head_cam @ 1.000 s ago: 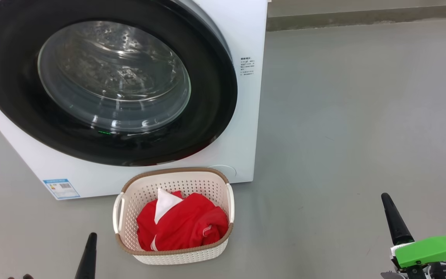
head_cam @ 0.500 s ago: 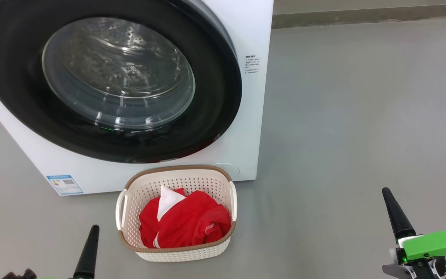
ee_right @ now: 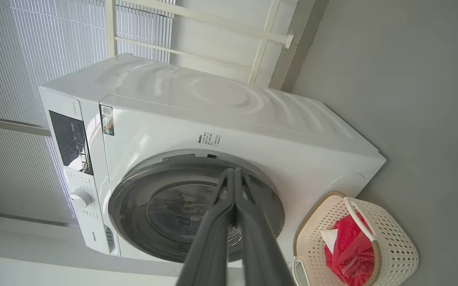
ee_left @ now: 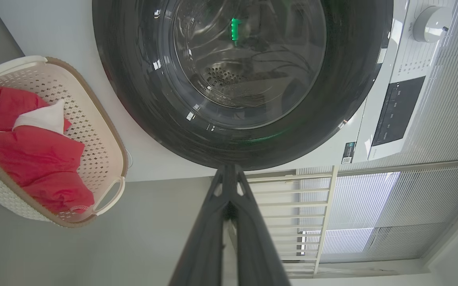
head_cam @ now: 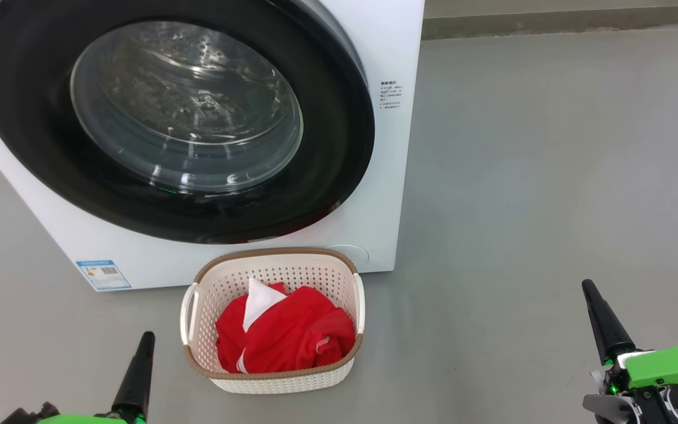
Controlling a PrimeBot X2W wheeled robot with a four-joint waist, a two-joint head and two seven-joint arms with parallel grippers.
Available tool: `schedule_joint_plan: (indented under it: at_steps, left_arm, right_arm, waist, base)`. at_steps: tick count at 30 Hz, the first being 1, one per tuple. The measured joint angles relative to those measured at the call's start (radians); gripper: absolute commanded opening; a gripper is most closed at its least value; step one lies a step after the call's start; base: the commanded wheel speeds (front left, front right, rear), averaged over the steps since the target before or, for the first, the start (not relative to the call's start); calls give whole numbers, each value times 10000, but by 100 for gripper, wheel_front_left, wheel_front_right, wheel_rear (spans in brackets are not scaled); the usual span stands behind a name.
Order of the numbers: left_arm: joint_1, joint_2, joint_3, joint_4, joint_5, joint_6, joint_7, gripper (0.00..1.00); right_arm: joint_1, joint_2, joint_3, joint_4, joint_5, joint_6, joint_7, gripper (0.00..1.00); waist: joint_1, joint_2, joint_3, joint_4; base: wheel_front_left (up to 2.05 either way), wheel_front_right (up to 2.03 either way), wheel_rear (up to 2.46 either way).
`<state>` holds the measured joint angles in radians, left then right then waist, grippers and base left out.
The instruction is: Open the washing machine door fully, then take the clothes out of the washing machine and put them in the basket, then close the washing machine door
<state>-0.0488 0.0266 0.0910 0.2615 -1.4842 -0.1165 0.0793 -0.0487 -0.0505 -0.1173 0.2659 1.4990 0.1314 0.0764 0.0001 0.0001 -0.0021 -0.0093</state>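
The left gripper and right gripper are clenched empty, the door, judged closed, lying at 12 o'clock from the nearer left.

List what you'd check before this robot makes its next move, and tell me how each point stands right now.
1. door shut flat against the washer: ok.
2. clothes lying inside the basket, nothing over its rim: ok.
3. drum with no red fabric behind the glass: ok for the part that shows; the rest, cannot tell.
4. left jaws shut and holding nothing: ok.
5. right jaws shut and holding nothing: ok.
6. both jaws apart from the door and the basket: ok.
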Motion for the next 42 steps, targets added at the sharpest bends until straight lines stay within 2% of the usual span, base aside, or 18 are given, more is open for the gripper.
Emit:
schedule_joint_plan:
  at_steps: [11, 42]
  left_arm:
    - [-198, 56, -23, 36, -1154, -73, 295, 0]
    - [-198, 56, -29, 44, -1174, -73, 307, 0]
  right_arm:
    - [-172, 36, -69, 29, 1018, -2, 295, 0]
    - [-177, 42, -94, 33, 1101, -2, 297, 0]
  waist:
    - [0, 0, 52, 93]
    - [0, 0, 52, 93]
  base:
    - [0, 0, 0]
    - [0, 0, 0]
